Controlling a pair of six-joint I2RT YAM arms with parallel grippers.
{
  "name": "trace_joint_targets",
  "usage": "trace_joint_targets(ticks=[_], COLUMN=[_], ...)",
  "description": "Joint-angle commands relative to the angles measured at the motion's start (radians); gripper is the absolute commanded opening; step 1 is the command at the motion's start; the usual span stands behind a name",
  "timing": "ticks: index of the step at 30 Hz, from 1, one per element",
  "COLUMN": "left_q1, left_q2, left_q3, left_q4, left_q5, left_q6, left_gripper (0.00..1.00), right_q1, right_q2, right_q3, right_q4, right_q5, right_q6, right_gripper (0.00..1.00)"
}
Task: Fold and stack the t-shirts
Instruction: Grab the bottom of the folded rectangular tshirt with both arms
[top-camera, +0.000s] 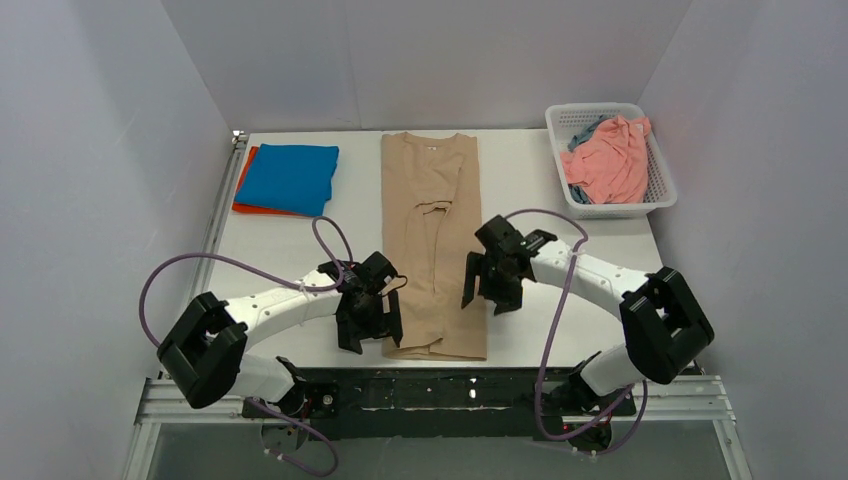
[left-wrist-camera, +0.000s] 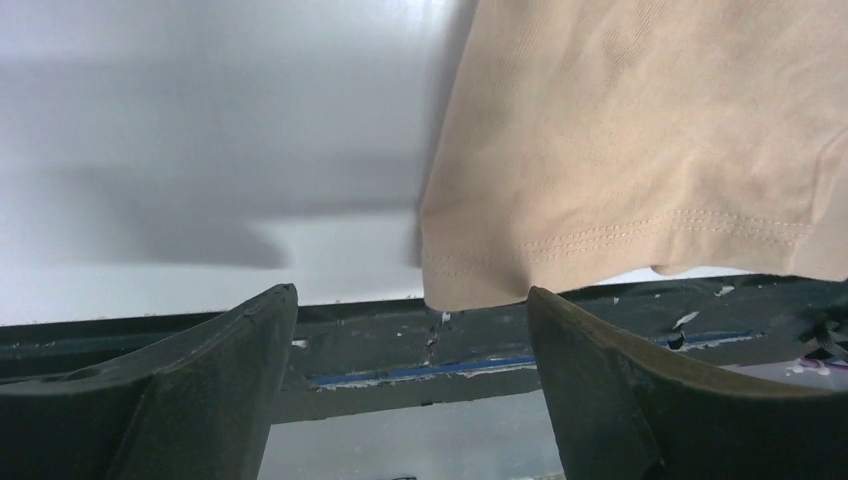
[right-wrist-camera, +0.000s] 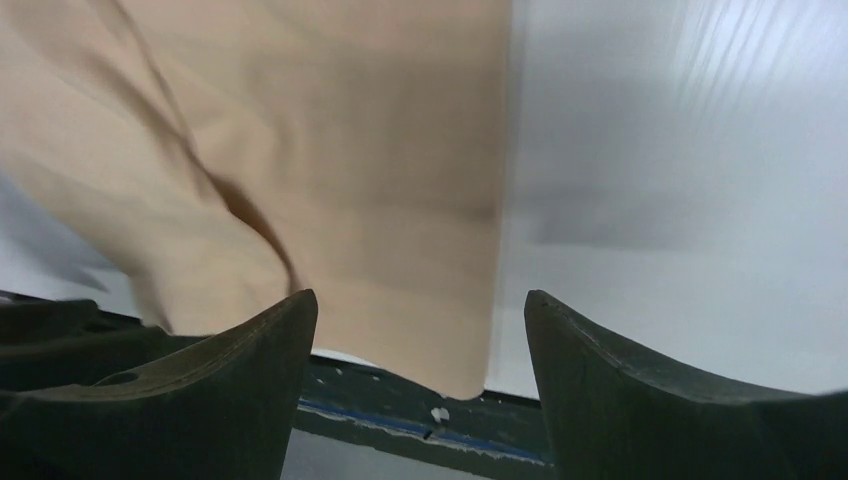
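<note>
One beige-tan t-shirt (top-camera: 430, 200), folded lengthwise

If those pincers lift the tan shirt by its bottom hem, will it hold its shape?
Probably not: the tan shirt looks floppy, its hem corner sagging past the table edge. Likely light too: thin cloth with soft wrinkles.

Beige t-shirt (top-camera: 432, 240), long narrow strip, centre; blue t-shirt (top-camera: 290, 178) atop orange-red t-shirt (top-camera: 244, 180), far left.

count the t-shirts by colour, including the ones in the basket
beige-tan shirt: 1
bright blue shirt: 1
orange-red shirt: 1
salmon pink shirt: 1
grey-blue shirt: 1
total: 5
</note>
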Motion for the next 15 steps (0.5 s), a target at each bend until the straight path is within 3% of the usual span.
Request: trace_joint_targets(ticks=[1, 3, 10, 15], left_q1=[-0.033, -0.033, -0.034, -0.034], left_q2=[0.066, 0.097, 0.145, 0.154], left_q3=[0.028, 0.027, -0.003, -0.047], left_q4=[-0.058, -0.044, -0.003, 0.018], left_q5=[-0.070, -0.079, -0.077, -0.049], left_q6=[0.008, 0.007, 0.029, 0.034], left_gripper=[0.81, 0.77, 0.45, 0.16], right_q1=[0.083, 0.113, 0.188, 0.226], right_q2=[-0.091, -0.123, -0.160, -0.193], right_q3=[-0.163, -0.214, -0.273, -0.322], right_q4=[0.107, 0.138, 0.095, 0.096], right_q5=[-0.079, -0.107, -0.137, -0.177], right_q6=[0.177, 0.207, 0.232, 0.267], right_gripper=[0.82, 0.79, 0.75, 0.72])
